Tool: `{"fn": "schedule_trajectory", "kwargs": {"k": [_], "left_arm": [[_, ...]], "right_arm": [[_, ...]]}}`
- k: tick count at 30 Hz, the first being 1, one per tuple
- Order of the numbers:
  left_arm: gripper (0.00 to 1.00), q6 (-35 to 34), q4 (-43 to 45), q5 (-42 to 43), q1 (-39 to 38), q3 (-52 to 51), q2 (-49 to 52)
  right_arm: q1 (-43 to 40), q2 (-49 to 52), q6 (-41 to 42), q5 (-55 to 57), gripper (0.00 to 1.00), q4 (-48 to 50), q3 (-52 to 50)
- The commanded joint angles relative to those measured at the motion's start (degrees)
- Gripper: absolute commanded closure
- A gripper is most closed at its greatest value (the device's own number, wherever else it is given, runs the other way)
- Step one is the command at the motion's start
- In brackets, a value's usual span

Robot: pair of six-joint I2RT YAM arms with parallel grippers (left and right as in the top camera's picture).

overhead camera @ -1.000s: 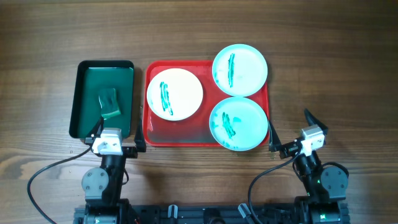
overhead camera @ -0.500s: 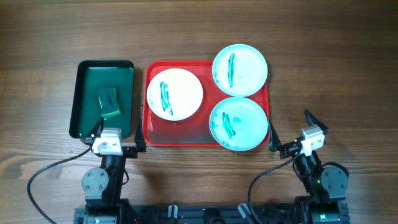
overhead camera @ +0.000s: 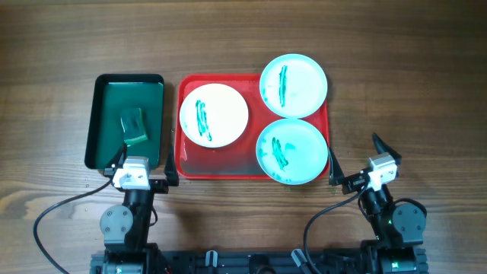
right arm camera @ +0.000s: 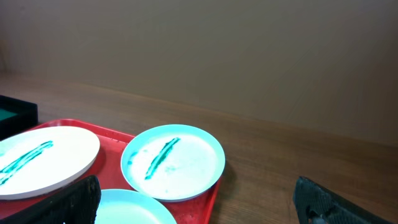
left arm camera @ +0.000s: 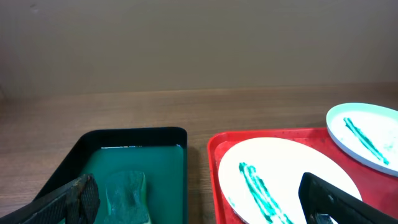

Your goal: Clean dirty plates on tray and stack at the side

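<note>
Parked at bottom with left gripper [overhead camera: 141, 173] and right gripper [overhead camera: 355, 158] spread empty; likely next: lifting sponge [overhead camera: 135, 125] from dark green tray [overhead camera: 106, 103], wiping streaked plates [overhead camera: 214, 115].

The tray [overhead camera: 221, 161] is red. One white plate [overhead camera: 227, 114] and two pale turquoise plates [overhead camera: 298, 90] [overhead camera: 300, 137] carry green streaks. The table [overhead camera: 396, 61] is brown wood-grain.

Plates [overhead camera: 214, 115] crowd the tray [overhead camera: 217, 161]; open table [overhead camera: 396, 91] surrounds.

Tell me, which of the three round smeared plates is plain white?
The white plate on the left of the red plastic tray, nearest the dark green tray; the other two are pale turquoise.
</note>
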Motion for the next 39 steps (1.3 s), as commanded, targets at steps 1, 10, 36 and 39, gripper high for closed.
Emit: {"fn": "schedule_trajectory", "kwargs": {"k": [1,10,36,39], "left_arm": [[0.00,1.11,-0.02,0.92,-0.46,-0.35,-0.26],[0.00,1.11,-0.02,0.92,-0.46,-0.35,-0.26],[0.00,1.11,-0.02,0.92,-0.46,-0.35,-0.26],[0.00,1.01,0.00,1.62,-0.46,-0.35,-0.26]], "right_arm": [[0.20,-0.26,-0.50,-0.72,0.00,0.11,-0.11],[0.20,-0.26,-0.48,-0.72,0.00,0.13,-0.11],[0.20,-0.26,-0.35,-7.17,0.00,7.65,-0.11],[0.20,-0.26,1.62,-7.56,0.00,8.50,-0.11]]}}
